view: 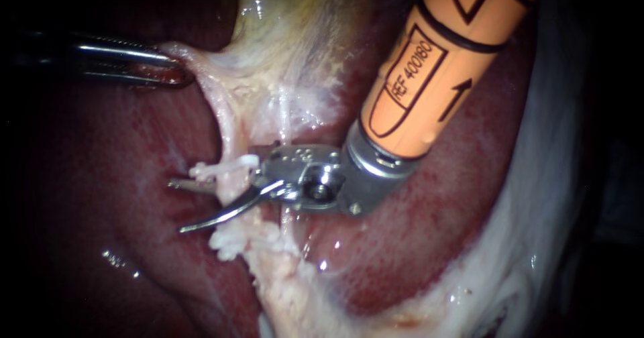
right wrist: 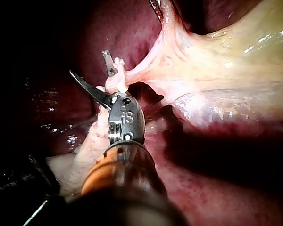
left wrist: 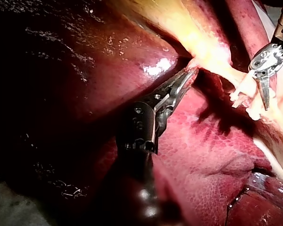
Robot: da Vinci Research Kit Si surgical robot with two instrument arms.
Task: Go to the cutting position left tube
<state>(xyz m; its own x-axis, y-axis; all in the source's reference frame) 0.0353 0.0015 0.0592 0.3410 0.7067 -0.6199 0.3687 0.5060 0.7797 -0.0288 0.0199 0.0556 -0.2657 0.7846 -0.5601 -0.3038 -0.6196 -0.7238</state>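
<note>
The left tube (view: 230, 140) runs down from the gallbladder's neck as a pale strand across the liver, and it lies between the blades of our right instrument (view: 176, 206). Nearest the endoscope is that instrument's orange shaft (view: 436, 56), which comes in from the upper right and ends in a metal wrist (view: 315, 177) with two thin blades. The blades stand apart with a clear gap. The curved one lies in front of the tube and the straighter one shows beyond it; we cannot tell whether either edge touches the strand.

The tube crosses the blades between two white clips, an upper clip (view: 218, 171) just above them and a lower clip (view: 227, 243) just below. Just beside the tube, toward the wrist, a thinner strand (view: 285, 113) runs the same way and passes behind the metal. Beneath all this the dark red liver (view: 94, 177) lies wet and shiny.

Farther back, our left instrument (view: 176, 71) comes in from the left. Its jaws are clamped on a pale edge of the gallbladder (view: 288, 29), where the tissue narrows toward the tube, and that fold is drawn taut. The left wrist view shows the same hold, with both jaws closed on the pale edge. The gallbladder itself, yellowish and glistening, fills the far part of the scene.
</note>
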